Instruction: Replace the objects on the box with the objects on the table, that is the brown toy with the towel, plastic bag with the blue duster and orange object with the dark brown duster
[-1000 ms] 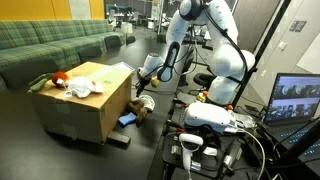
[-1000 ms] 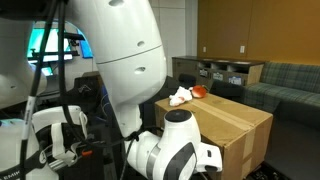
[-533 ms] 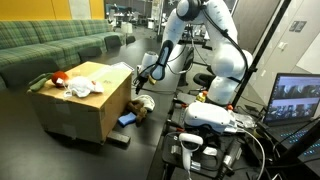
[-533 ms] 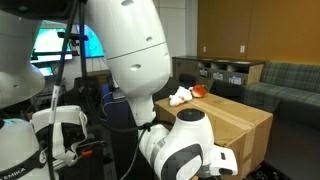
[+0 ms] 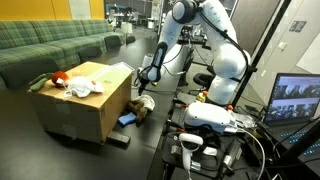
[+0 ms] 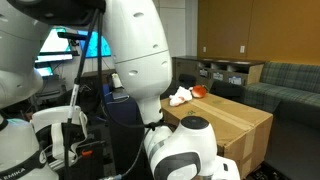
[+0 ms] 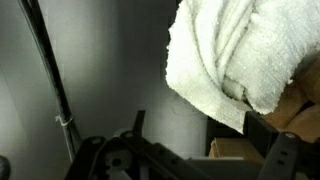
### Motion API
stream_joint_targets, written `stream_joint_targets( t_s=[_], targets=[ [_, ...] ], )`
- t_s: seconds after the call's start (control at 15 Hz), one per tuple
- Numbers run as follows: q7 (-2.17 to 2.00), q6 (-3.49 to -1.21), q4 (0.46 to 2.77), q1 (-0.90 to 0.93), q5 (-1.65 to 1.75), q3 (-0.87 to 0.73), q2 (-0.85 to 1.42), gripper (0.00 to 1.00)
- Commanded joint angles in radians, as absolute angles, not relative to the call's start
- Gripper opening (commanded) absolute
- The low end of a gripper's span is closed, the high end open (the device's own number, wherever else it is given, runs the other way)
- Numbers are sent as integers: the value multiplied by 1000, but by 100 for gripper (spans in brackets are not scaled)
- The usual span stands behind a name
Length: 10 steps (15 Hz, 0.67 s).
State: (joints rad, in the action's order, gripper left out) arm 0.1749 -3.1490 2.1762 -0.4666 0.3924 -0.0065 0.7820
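Pincer (image 5: pixel 143 92) hangs at the end of the down-reaching arm, just off the box's (image 5: pixel 85 110) right-hand side. Its jaws are spread wide with nothing between them. In the wrist view the towel (image 7: pixel 235 55) fills the upper right. It is a bunched white cloth whose folds run from the top down toward the lower right, and its lower edge lies over something tan, cardboard-coloured. It sits apart from the pincer's dark frame at the bottom of that view. A thin black cable (image 7: pixel 45 70) slants down the left side, clear of the cloth.

On the box's flat top, the brown toy (image 5: pixel 38 80) sits at the far left end and the orange object (image 5: pixel 58 77) is just beside it. The crinkled plastic bag (image 5: pixel 85 88) lies nearer the middle. The blue duster (image 5: pixel 125 119) lies flat on the dark tabletop (image 5: pixel 50 155) at the foot of the box, by its near right corner. The dark brown duster (image 5: pixel 118 140) lies a little farther from the camera. Both are too small to tell which way their long sides run.

A green sofa (image 5: pixel 60 40) stands beyond the box, and a lit monitor (image 5: pixel 295 100) stands at the right. In an exterior view the robot's white body (image 6: pixel 140 60) hides much of the box.
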Motion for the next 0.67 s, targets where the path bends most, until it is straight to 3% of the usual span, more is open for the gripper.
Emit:
stream_joint_targets(
  t_s=[0.0,0.6],
  targets=[
    [252,-3151,2167,-453,335,-21,816,100],
    [277,-3171,2117,-392,324,-95,917,100]
  ],
)
